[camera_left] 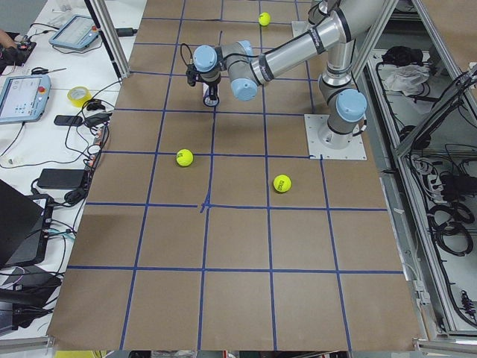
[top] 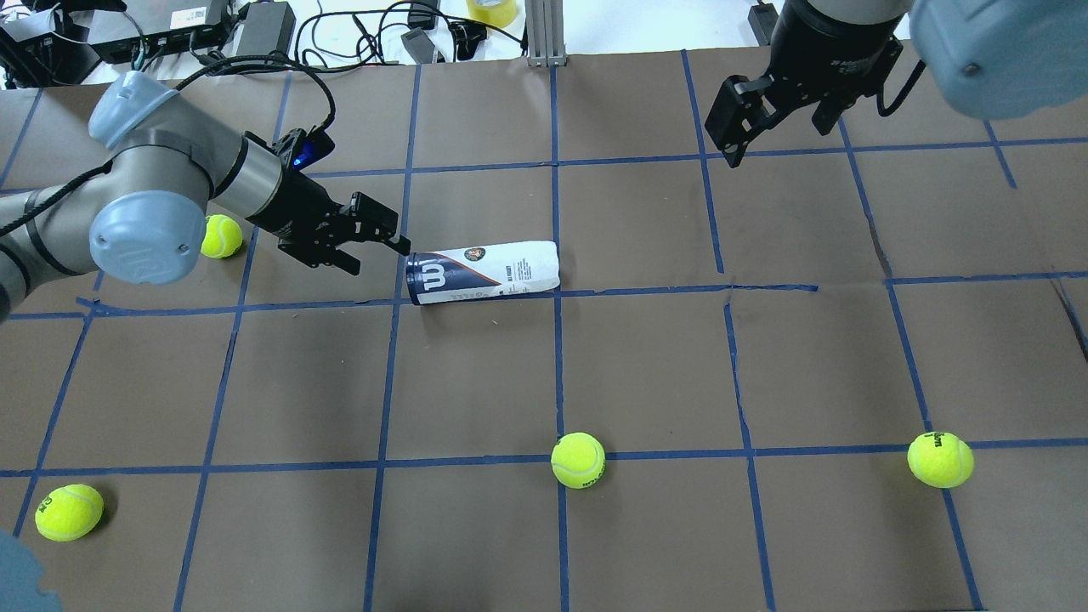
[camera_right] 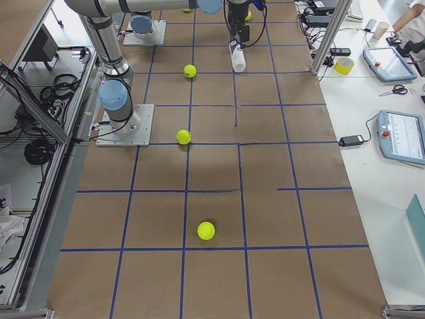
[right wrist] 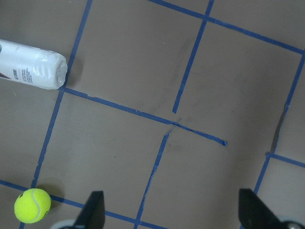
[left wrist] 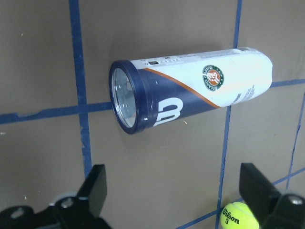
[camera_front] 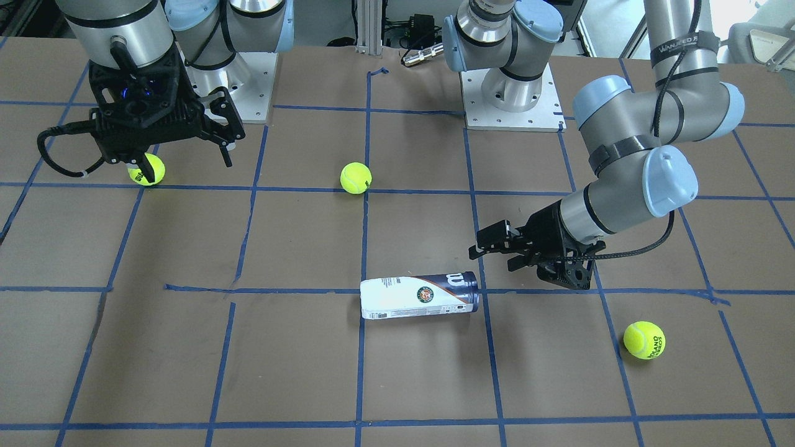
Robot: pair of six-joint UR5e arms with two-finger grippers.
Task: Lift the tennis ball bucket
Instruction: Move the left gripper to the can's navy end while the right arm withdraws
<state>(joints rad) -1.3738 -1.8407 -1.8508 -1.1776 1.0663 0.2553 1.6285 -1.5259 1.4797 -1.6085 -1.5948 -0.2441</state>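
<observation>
The tennis ball bucket (camera_front: 419, 296) lies on its side on the brown table, its dark blue rim towards my left gripper; it also shows in the overhead view (top: 482, 272). In the left wrist view the bucket (left wrist: 190, 93) lies just ahead of the fingers, its clear end facing the camera. My left gripper (top: 381, 255) is open and empty, close beside the bucket's rim end and not around it. My right gripper (top: 775, 140) is open and empty, far from the bucket, above the table. The right wrist view shows the bucket's white end (right wrist: 31, 71).
Several yellow-green tennis balls lie loose: one behind my right gripper (camera_front: 147, 169) in the front view, one mid-table (camera_front: 356, 178), one near my left arm (camera_front: 644, 339), one at the near left corner (top: 68, 512). Blue tape lines grid the table. Arm bases (camera_front: 512, 93) stand at the robot's side.
</observation>
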